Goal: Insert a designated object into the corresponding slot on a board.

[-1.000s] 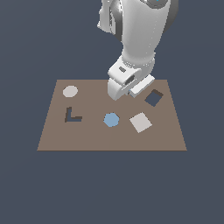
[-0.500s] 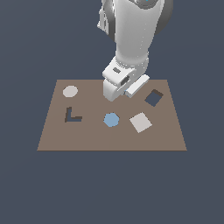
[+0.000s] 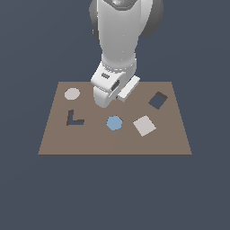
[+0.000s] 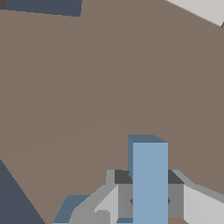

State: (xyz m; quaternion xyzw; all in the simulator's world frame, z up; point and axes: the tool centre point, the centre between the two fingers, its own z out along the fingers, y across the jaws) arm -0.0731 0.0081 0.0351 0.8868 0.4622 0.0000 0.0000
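Observation:
In the wrist view, the light-blue L-shaped block stands upright between the two grey fingers, with my gripper shut on it above the brown board. In the exterior view the gripper hangs over the board near its back middle, and the hand hides the block. The dark L-shaped slot lies toward the exterior view's left, in front of the gripper. The wrist view does not show the slot.
A light-blue hexagonal piece lies just in front of the gripper. A pale beige square and a dark square cut-out sit toward the exterior view's right. A beige round piece rests at the back left.
The arm has shifted toward the exterior view's left across the board, carrying the block. The pieces on the board have not moved.

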